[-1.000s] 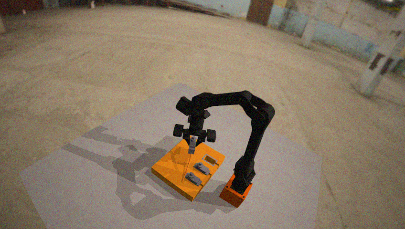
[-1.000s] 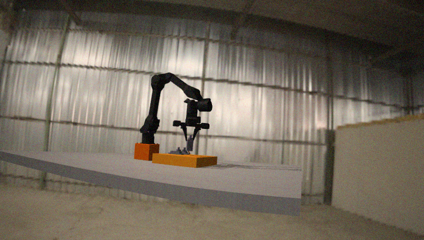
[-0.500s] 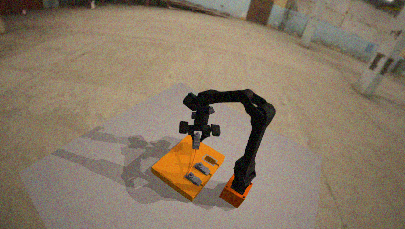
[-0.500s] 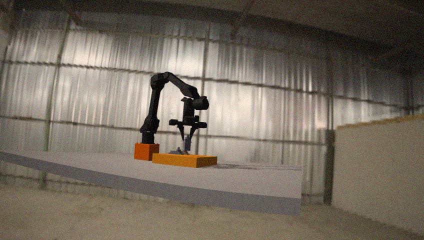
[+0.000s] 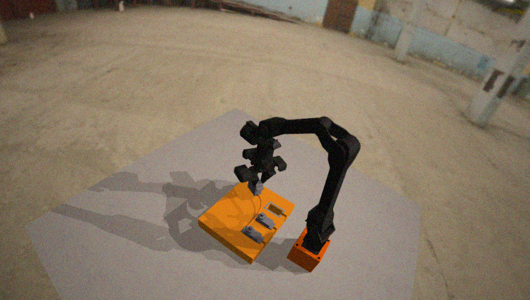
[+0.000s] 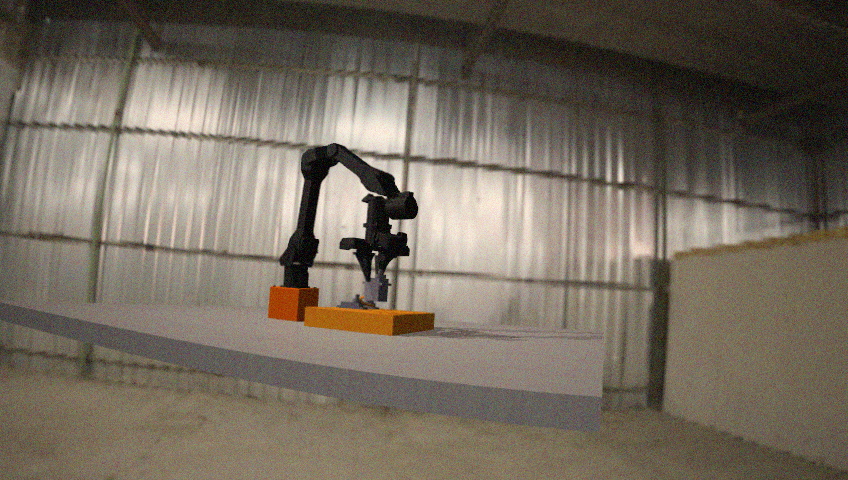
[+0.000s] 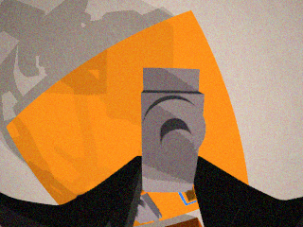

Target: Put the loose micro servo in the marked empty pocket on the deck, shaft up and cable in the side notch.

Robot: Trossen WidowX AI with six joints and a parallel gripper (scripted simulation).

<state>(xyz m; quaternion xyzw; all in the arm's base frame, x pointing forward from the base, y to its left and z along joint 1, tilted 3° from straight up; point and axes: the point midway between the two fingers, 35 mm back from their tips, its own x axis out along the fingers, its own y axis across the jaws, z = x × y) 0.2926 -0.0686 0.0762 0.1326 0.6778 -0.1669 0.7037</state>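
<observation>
The gripper [image 5: 257,184] was clamped on the servo [image 7: 172,129], held above the orange deck [image 5: 227,219] short of the pocket [image 5: 275,209]; it would do best to centre over the pocket, keep the shaft up, then lower straight.
</observation>
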